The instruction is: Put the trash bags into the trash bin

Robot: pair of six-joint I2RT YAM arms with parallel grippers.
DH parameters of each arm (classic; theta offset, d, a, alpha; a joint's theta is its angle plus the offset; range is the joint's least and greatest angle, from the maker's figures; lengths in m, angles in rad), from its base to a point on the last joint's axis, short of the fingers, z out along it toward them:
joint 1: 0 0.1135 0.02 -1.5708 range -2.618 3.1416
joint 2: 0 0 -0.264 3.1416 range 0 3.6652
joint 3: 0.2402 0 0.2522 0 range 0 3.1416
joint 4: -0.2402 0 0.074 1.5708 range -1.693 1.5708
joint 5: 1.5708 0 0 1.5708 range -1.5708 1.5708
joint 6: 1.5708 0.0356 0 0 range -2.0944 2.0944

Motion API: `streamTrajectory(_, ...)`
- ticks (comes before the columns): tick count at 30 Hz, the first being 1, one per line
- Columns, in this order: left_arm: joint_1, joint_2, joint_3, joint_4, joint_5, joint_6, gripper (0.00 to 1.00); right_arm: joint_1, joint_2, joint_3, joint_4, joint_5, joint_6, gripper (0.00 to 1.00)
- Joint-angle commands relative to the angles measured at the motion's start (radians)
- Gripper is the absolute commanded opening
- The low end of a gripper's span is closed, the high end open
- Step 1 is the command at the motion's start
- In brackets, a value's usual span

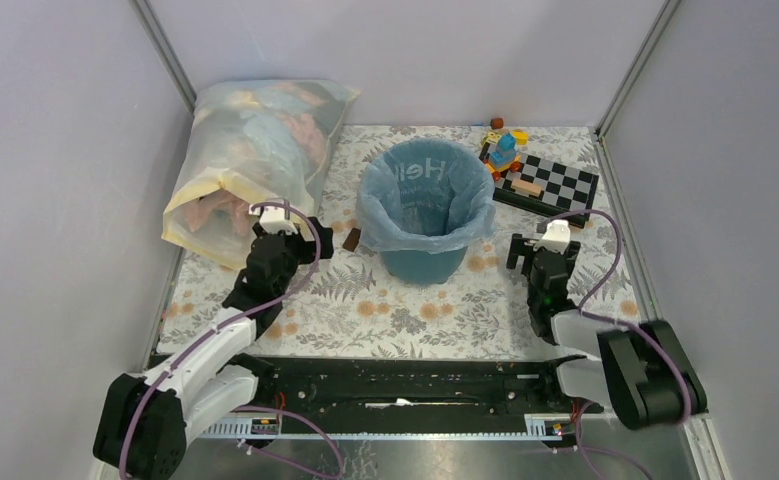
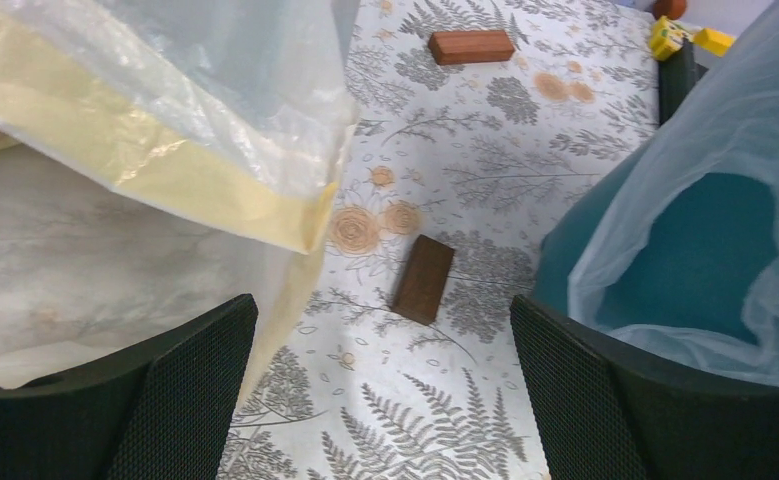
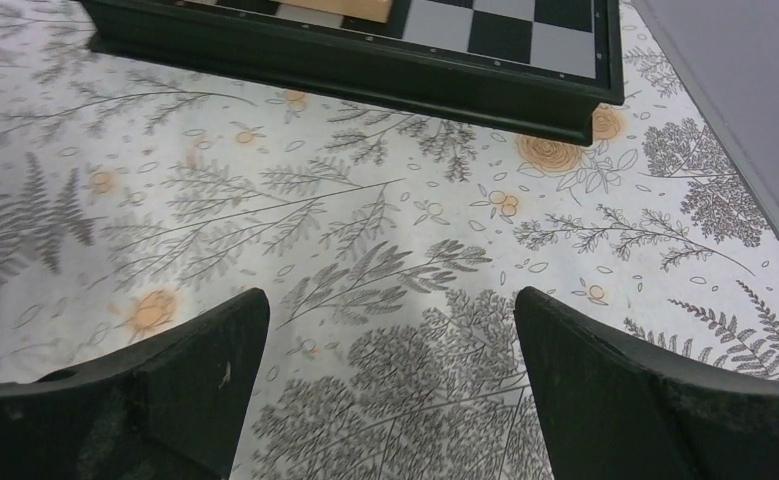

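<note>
Lining teal bin [image 1: 423, 266]: blue bag [image 1: 383, 214], w/ overhang.

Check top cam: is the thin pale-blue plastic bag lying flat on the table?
No, the bag lines the round teal plastic bin, draped over its rim.

White lettering [image 1: 420, 172] reading "Hell", its last part lost in the crinkles, stands on the inside of the pale-blue trash bag [image 1: 377, 214] lining the teal trash bin [image 1: 423, 264].
</note>
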Motion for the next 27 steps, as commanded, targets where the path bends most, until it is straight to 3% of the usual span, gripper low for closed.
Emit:
streamTrajectory(1,-0.003,0.011,-0.06,0.22,-0.081,0.091,0.99,-0.067,0.203,-0.006,0.437,-0.049,-0.043,0.99)
streamTrajectory(4,-0.001,0.046,-0.076,0.255,-0.016,0.164,0.99,-0.092,0.347,0.026,0.496,-0.049,-0.027,0.94)
streamTrajectory(5,0.0,0.06,-0.07,0.247,-0.013,0.18,0.99,-0.108,0.417,0.029,0.603,-0.067,-0.039,0.9)
streamTrajectory(6,0.001,0.073,-0.068,0.246,-0.015,0.2,0.99,-0.112,0.412,0.03,0.59,-0.065,-0.029,0.89)
streamTrajectory(8,0.003,0.088,-0.074,0.257,-0.04,0.233,0.99,-0.121,0.367,0.051,0.458,-0.079,-0.007,0.99)
streamTrajectory(10,0.01,0.097,-0.098,0.304,-0.08,0.242,0.99,-0.121,0.407,0.04,0.551,-0.072,-0.023,1.0)
streamTrajectory(13,0.04,0.111,-0.098,0.328,-0.095,0.262,0.99,-0.121,0.38,0.058,0.464,-0.072,-0.009,1.0)
streamTrajectory(16,0.098,0.157,-0.077,0.326,-0.117,0.283,0.99,-0.123,0.393,0.052,0.507,-0.076,-0.014,1.0)
streamTrajectory(22,0.186,0.358,-0.226,0.781,0.023,0.403,0.99,-0.123,0.392,0.053,0.501,-0.075,-0.012,1.0)
streamTrajectory(27,0.231,0.477,-0.129,0.732,0.1,0.421,0.98,-0.123,0.392,0.053,0.501,-0.075,-0.013,1.0)
